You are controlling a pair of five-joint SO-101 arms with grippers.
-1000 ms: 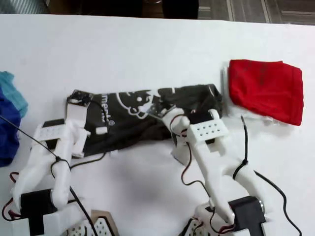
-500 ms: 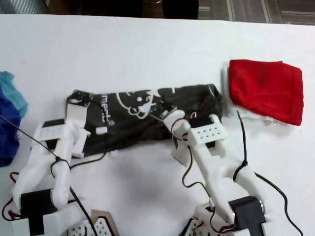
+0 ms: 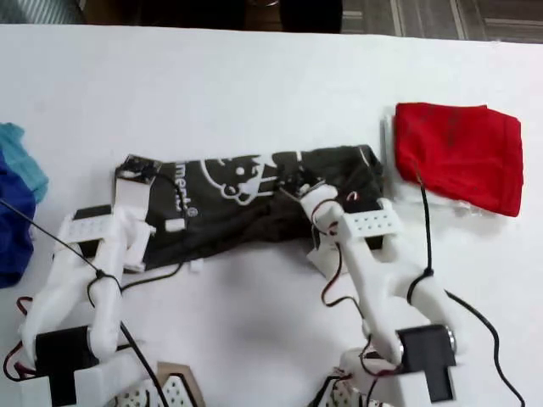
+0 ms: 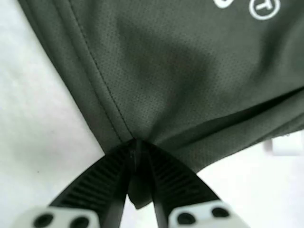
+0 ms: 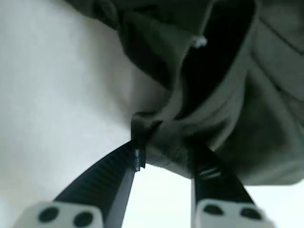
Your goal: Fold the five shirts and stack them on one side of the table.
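Observation:
A dark shirt with a white print lies crumpled across the middle of the white table. My left gripper sits at the shirt's left end. In the left wrist view this gripper is shut on the shirt's stitched hem. My right gripper is over the shirt's right half, near its front edge. In the right wrist view it holds a thick bunch of the dark shirt between its fingers, and a fold wraps around one fingertip.
A folded red shirt lies at the right on a white one. A blue shirt and a teal one are heaped at the left edge. The far strip and front middle of the table are bare.
The right arm has swung to the right, carrying its gripper and the cloth at the shirt's front edge with it. The left arm has stayed still.

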